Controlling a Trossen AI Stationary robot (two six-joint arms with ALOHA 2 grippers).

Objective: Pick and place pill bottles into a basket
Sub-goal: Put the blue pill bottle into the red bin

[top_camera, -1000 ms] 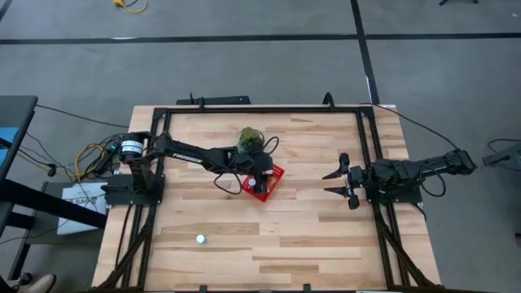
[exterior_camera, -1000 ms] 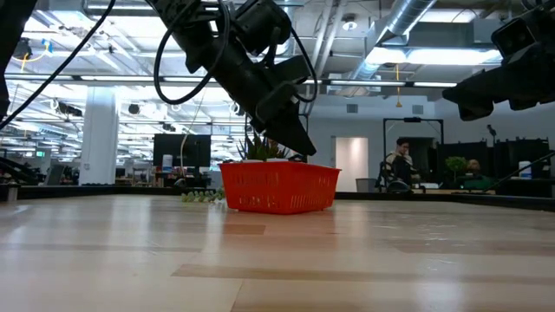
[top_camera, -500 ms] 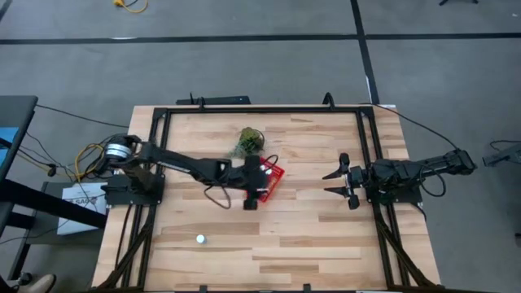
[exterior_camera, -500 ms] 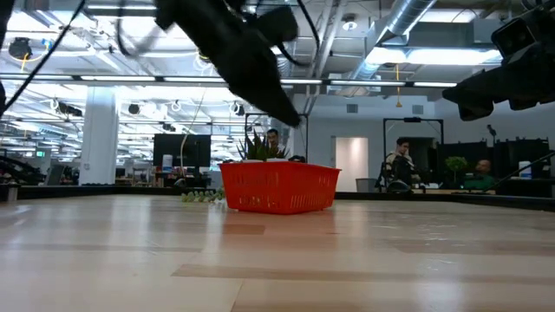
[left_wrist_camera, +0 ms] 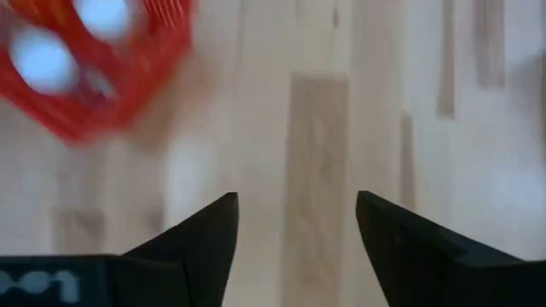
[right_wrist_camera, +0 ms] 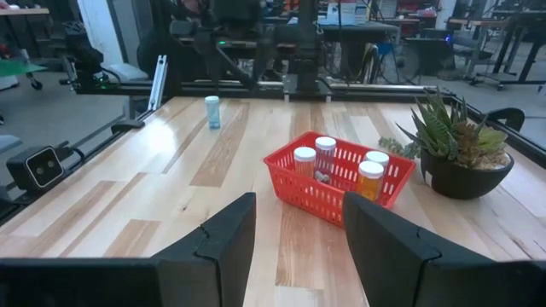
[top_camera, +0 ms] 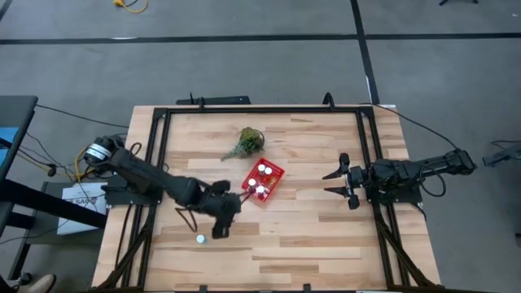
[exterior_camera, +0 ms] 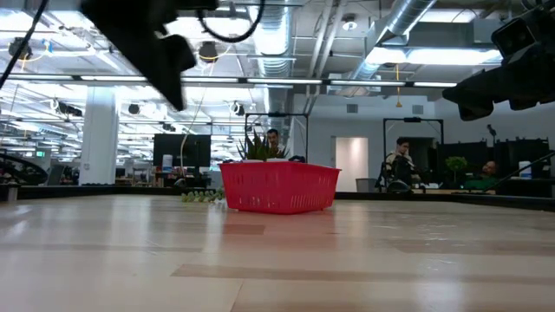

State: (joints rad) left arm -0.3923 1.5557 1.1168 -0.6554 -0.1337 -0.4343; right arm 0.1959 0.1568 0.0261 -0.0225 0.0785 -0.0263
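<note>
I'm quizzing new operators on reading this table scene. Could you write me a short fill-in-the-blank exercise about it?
1. The basket is coloured ____.
2. One pill bottle stands alone on the ____, outside the basket.
3. The left claw, empty, hangs beside that lone bottle with its jaws ____.
4. Beside the basket sits a potted ____.

Missing words: red; table; open; plant

Bare table [top_camera: 309, 236] under and ahead of left gripper [top_camera: 218, 230], jaws apart, nothing betw. them. Lone pill bottle [top_camera: 200, 238] just beside it, no obstruction. Basket [top_camera: 275, 175] behind it, w/ potted plant [top_camera: 248, 141] beyond. Right gripper [top_camera: 337, 181] well apart, open wood betw. it and basket.
</note>
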